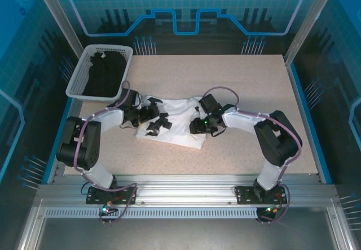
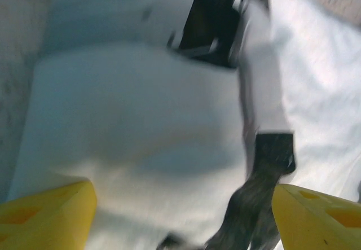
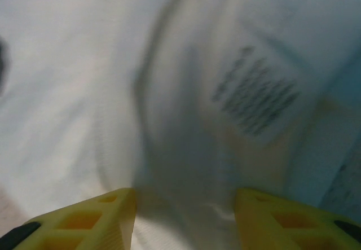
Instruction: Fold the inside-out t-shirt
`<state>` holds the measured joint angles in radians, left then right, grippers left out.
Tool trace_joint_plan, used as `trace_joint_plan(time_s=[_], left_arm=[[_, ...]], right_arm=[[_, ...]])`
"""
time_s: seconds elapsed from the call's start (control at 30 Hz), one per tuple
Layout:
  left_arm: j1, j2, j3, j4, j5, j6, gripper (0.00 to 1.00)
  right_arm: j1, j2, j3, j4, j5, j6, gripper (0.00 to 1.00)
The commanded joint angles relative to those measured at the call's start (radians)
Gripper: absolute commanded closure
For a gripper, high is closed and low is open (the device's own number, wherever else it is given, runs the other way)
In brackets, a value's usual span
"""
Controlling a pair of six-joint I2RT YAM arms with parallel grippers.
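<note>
The white inside-out t-shirt (image 1: 179, 127) lies crumpled in the middle of the table. My left gripper (image 1: 157, 123) is low over its left part. In the left wrist view its yellow fingers (image 2: 48, 213) stand wide apart, open, with white cloth (image 2: 141, 126) bulging between them (image 2: 183, 219). My right gripper (image 1: 197, 127) is over the shirt's right side. Its yellow fingers (image 3: 84, 222) are apart too, open, with a fold of cloth (image 3: 180, 165) rising between them (image 3: 185, 219). A white label with dark print (image 3: 256, 100) shows on the cloth, blurred.
A white basket (image 1: 79, 75) holding black garments (image 1: 104, 72) stands at the table's back left corner. Part of the shirt's black print shows close ahead in the left wrist view. Bare tan tabletop (image 1: 248, 80) lies behind and to the right.
</note>
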<state>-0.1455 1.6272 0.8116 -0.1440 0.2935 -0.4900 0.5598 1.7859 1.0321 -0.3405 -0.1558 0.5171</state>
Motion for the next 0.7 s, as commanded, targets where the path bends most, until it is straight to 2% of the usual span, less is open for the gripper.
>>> trace_joint_plan(time_s=[0.0, 0.07, 0.13, 0.23, 0.33, 0.4, 0.5, 0.6, 0.67], left_arm=[[-0.051, -0.087, -0.125, 0.047, 0.108, -0.055, 0.19], [-0.145, -0.144, -0.2, 0.089, 0.117, -0.096, 0.19], [-0.3, -0.188, -0.247, 0.141, 0.097, -0.14, 0.18], [-0.5, -0.175, -0.229, 0.251, 0.095, -0.208, 0.18], [-0.581, -0.132, -0.154, 0.326, 0.133, -0.21, 0.18], [-0.578, -0.157, -0.15, 0.372, 0.144, -0.195, 0.18], [-0.527, -0.281, -0.173, 0.323, 0.107, -0.125, 0.16], [-0.381, -0.362, -0.173, 0.189, 0.038, -0.086, 0.16], [-0.293, -0.326, -0.106, 0.083, 0.019, -0.052, 0.17]], right_arm=[[-0.067, 0.06, 0.103, 0.007, 0.025, -0.007, 0.51], [-0.1, 0.11, 0.176, -0.008, 0.016, -0.037, 0.51], [-0.125, 0.183, 0.282, -0.022, -0.022, -0.068, 0.51], [-0.125, 0.293, 0.478, -0.072, -0.091, -0.119, 0.52], [-0.125, 0.331, 0.621, -0.144, -0.108, -0.174, 0.51], [-0.148, 0.28, 0.612, -0.158, -0.085, -0.203, 0.5], [-0.213, 0.131, 0.453, -0.123, -0.084, -0.214, 0.47], [-0.255, -0.01, 0.26, -0.103, -0.034, -0.207, 0.43], [-0.262, -0.068, 0.166, -0.11, 0.018, -0.181, 0.4]])
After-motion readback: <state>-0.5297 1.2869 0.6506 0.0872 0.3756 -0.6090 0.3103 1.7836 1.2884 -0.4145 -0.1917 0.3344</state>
